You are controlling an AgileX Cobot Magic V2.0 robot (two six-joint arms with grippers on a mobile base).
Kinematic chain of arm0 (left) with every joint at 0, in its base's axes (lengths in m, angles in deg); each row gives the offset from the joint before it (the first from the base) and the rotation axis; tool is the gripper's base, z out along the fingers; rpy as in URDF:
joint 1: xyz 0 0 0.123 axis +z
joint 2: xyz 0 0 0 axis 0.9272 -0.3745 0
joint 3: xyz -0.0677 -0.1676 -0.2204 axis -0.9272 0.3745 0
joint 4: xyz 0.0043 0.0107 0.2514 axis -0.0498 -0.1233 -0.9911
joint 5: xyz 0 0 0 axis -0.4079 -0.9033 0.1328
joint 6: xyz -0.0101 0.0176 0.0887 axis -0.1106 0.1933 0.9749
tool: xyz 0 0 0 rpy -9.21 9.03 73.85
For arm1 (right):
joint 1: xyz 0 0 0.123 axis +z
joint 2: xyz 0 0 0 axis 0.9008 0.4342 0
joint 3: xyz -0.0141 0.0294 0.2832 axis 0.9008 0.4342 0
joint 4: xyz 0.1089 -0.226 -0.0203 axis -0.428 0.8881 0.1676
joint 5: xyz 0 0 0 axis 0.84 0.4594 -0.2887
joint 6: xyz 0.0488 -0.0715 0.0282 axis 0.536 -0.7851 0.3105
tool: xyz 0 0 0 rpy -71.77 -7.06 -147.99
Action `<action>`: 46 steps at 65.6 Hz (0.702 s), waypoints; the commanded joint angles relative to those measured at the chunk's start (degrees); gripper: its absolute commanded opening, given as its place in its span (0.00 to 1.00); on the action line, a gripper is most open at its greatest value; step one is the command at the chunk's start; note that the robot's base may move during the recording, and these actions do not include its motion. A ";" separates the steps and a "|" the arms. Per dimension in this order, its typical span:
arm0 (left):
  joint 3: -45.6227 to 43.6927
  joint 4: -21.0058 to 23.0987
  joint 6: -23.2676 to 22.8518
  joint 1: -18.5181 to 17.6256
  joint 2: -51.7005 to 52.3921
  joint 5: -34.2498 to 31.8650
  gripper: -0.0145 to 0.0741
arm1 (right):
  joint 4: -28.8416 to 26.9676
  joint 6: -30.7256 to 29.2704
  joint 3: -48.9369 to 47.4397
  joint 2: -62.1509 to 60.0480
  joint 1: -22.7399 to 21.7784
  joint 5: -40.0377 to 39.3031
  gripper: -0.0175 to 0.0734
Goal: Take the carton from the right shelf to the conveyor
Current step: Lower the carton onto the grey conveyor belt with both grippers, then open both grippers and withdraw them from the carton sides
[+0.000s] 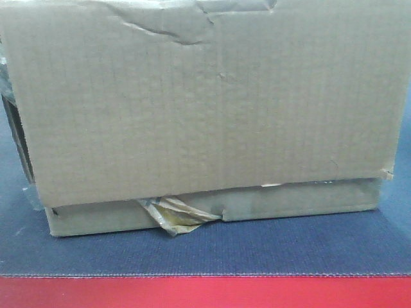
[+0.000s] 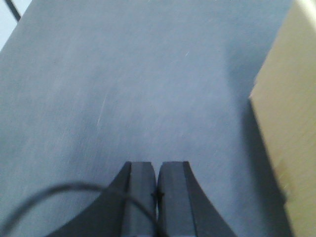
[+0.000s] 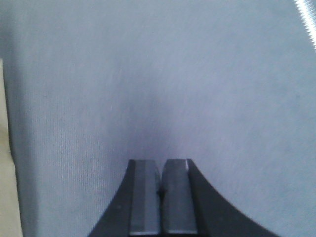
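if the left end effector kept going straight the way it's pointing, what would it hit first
Most likely the conveyor belt itself. The left end effector, fingers closed, points at bare belt; the carton sits off to its right, outside that line. Depth is hard to judge from the wrist view.

The front view sat low and close, facing the carton (image 1: 192, 109) on the conveyor (image 1: 205, 247). Each wrist view looked past its claw onto that belt, the carton edging both.
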State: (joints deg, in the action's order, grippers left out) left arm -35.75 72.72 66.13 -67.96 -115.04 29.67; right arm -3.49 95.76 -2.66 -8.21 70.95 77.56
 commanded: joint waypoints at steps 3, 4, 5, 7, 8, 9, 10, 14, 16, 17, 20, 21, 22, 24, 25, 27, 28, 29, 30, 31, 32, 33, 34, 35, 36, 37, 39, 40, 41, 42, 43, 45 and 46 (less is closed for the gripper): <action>8.91 0.83 0.12 0.94 6.82 -7.35 0.16 | 0.33 -0.51 9.57 -7.14 -0.33 -9.10 0.12; 9.99 0.72 0.12 0.94 7.62 -8.46 0.16 | 0.33 -0.51 11.45 -8.04 -0.33 -10.09 0.12; 11.58 0.72 0.27 0.94 8.44 -9.32 0.16 | 0.33 -0.51 12.67 -9.39 -0.33 -11.01 0.12; 13.66 0.72 0.27 0.94 10.53 -11.07 0.16 | 0.33 -0.51 15.11 -11.22 -0.33 -13.43 0.12; 14.69 0.72 0.27 0.94 11.32 -11.97 0.16 | 0.33 -0.51 16.33 -12.18 -0.33 -14.33 0.12; 15.69 0.83 0.27 0.94 12.06 -12.87 0.16 | 0.33 -0.51 17.51 -13.17 -0.33 -15.26 0.12; 16.66 0.94 0.27 0.94 12.78 -13.80 0.16 | 0.33 -0.51 18.70 -14.17 -0.33 -16.24 0.12; 20.61 1.60 0.27 0.94 16.44 -17.48 0.16 | 0.33 -0.51 23.97 -18.77 -0.33 -20.56 0.12; 22.15 1.99 0.27 0.94 18.01 -18.79 0.16 | 0.33 -0.51 26.29 -20.38 -0.33 -22.03 0.12; 22.85 2.12 0.27 0.94 18.81 -19.35 0.16 | 0.33 -0.51 27.44 -21.99 -0.33 -23.02 0.12; 24.69 2.40 0.27 0.94 21.14 -20.38 0.16 | 0.44 -0.51 30.78 -25.13 -0.33 -26.28 0.12; 25.20 2.40 0.27 0.94 21.91 -20.51 0.16 | 0.45 -0.51 31.85 -26.29 -0.33 -27.15 0.12; 25.68 2.40 0.27 0.94 22.65 -20.69 0.16 | 0.57 -0.51 32.86 -27.47 -0.33 -27.54 0.12; 26.56 2.40 0.27 0.94 24.10 -20.95 0.16 | 0.84 -0.51 34.84 -29.84 -0.33 -29.40 0.12; 26.94 2.40 0.27 0.94 24.82 -21.11 0.16 | 0.84 -0.51 35.81 -31.03 -0.33 -30.05 0.12; 27.68 2.40 0.37 0.94 26.15 -21.12 0.16 | 0.84 -0.55 37.59 -33.45 -0.33 -31.21 0.12; 27.98 2.40 0.37 0.94 26.81 -21.12 0.16 | 0.84 -0.55 38.84 -34.66 -0.33 -31.67 0.12; 28.41 2.40 0.37 0.94 27.45 -21.12 0.16 | 0.84 -0.55 39.63 -36.47 -0.33 -32.18 0.12; 28.54 2.40 0.37 0.94 28.06 -21.12 0.16 | 0.84 -0.55 40.04 -37.07 -0.33 -32.63 0.12; 28.79 2.40 0.37 0.94 28.65 -21.12 0.16 | 0.84 -0.55 40.79 -38.30 -0.33 -33.04 0.12; 28.91 2.40 0.37 0.94 29.23 -21.12 0.16 | 0.84 -0.55 41.50 -39.54 -0.33 -33.41 0.12; 29.05 2.40 0.37 0.94 29.78 -21.12 0.16 | 0.84 -0.55 42.52 -40.77 -0.33 -33.78 0.12; 29.36 2.40 0.37 0.94 30.30 -21.12 0.16 | 0.84 -0.55 43.17 -42.61 -0.33 -34.16 0.12; 29.35 2.40 0.37 0.94 30.80 -21.12 0.16 | 0.84 -0.55 43.77 -43.88 -0.33 -34.47 0.12; 29.48 2.40 0.37 0.94 31.51 -21.12 0.16 | 0.84 -0.55 44.05 -44.50 -0.33 -34.71 0.12; 29.48 2.40 0.37 0.94 31.94 -21.12 0.16 | 0.84 -0.55 44.60 -45.71 -0.33 -34.93 0.12; 29.48 2.40 0.37 0.94 32.71 -21.12 0.16 | 0.84 -0.55 45.79 -48.76 -0.33 -35.35 0.12; 29.48 2.40 0.37 0.94 33.06 -21.21 0.16 | 0.84 -0.55 46.33 -49.93 -0.33 -35.35 0.12; 29.48 2.40 0.37 0.94 33.41 -21.42 0.16 | 0.84 -0.55 46.64 -51.66 -0.33 -35.35 0.12; 29.48 2.40 0.37 0.94 33.72 -21.57 0.16 | 0.84 -0.55 46.90 -52.79 -0.33 -35.35 0.12; 29.48 2.40 0.37 0.94 34.15 -21.57 0.16 | 0.84 -0.55 47.14 -53.89 -0.33 -35.35 0.12; 29.48 2.29 0.37 0.94 34.67 -21.70 0.16 | 0.84 -0.55 47.46 -55.99 -0.33 -34.95 0.12; 29.48 2.29 0.37 0.94 34.88 -21.70 0.16 | 0.84 -0.55 47.58 -56.97 -0.33 -34.81 0.12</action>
State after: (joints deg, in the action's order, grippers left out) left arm -6.49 75.01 66.13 -67.34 -81.84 9.96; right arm -3.38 95.64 43.83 -60.21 70.85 44.51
